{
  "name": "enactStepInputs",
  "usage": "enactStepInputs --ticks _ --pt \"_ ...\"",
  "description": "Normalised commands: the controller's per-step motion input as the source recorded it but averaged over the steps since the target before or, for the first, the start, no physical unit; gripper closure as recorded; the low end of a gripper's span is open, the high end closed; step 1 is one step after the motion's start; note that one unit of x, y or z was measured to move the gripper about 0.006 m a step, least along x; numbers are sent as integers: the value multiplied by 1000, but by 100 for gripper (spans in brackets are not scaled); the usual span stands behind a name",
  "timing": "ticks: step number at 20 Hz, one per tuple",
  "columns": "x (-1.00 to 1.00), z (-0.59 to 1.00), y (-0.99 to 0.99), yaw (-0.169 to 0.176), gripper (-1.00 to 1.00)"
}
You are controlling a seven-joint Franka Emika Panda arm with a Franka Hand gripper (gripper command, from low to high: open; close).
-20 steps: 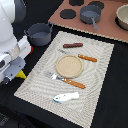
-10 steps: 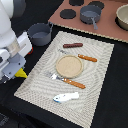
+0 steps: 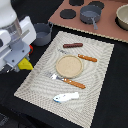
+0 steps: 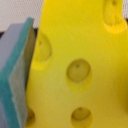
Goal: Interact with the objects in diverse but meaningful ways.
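Observation:
My gripper (image 3: pixel 21 62) is shut on the yellow cheese wedge (image 3: pixel 26 64) and holds it over the black table at the exterior view's left, just off the woven placemat (image 3: pixel 95 75). In the wrist view the cheese (image 4: pixel 80 65) fills the frame, pressed against a teal finger pad (image 4: pixel 17 75). The brown sausage (image 3: pixel 73 45) lies at the mat's far side. The white-and-blue fish piece (image 3: pixel 66 96) lies at the mat's near side. A grey pot (image 3: pixel 42 34) stands beyond the gripper, off the mat. The red tomato is partly in view behind the gripper.
A round tan plate (image 3: pixel 68 65) sits mid-mat, between an orange-handled knife (image 3: pixel 86 58) and fork (image 3: pixel 70 82). At the back, a brown stove board (image 3: pixel 107 27) carries a grey saucepan (image 3: pixel 90 14), black burners (image 3: pixel 66 14) and a beige bowl (image 3: pixel 122 15).

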Motion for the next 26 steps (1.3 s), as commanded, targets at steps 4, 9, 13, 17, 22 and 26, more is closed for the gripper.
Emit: enactStepInputs --ticks 4,9,13,17,22,26 --pt "1000 1000 300 0 100" --pt "1000 785 337 0 100" --pt "1000 257 354 0 100" --pt "1000 -32 374 0 100" --pt "827 -279 200 0 100" --pt "651 -321 12 0 100"
